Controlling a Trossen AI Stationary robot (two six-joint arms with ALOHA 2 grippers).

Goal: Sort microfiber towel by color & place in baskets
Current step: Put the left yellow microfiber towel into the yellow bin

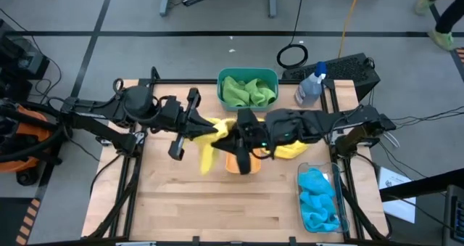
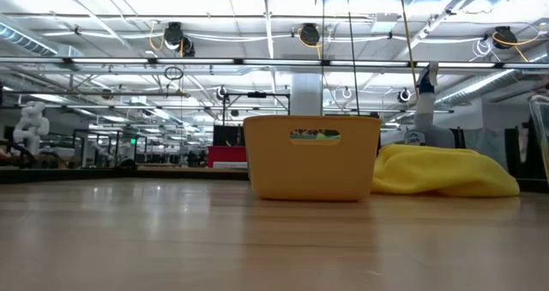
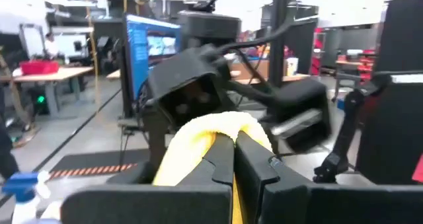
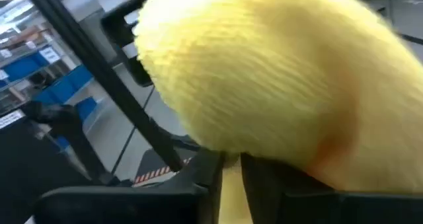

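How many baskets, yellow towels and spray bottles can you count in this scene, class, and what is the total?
Baskets: 3 (teal basket, orange basket, clear basket)
Yellow towels: 2 (lifted yellow towel, lying yellow towel beside the orange basket)
Spray bottles: 1 (spray bottle)
Total: 6

Yellow towel: fuzzy ribbed microfiber cloth. Orange basket: smooth plastic, apparently matt. Table: pale wood planks, slight sheen. Left gripper fingers: matt black plastic.
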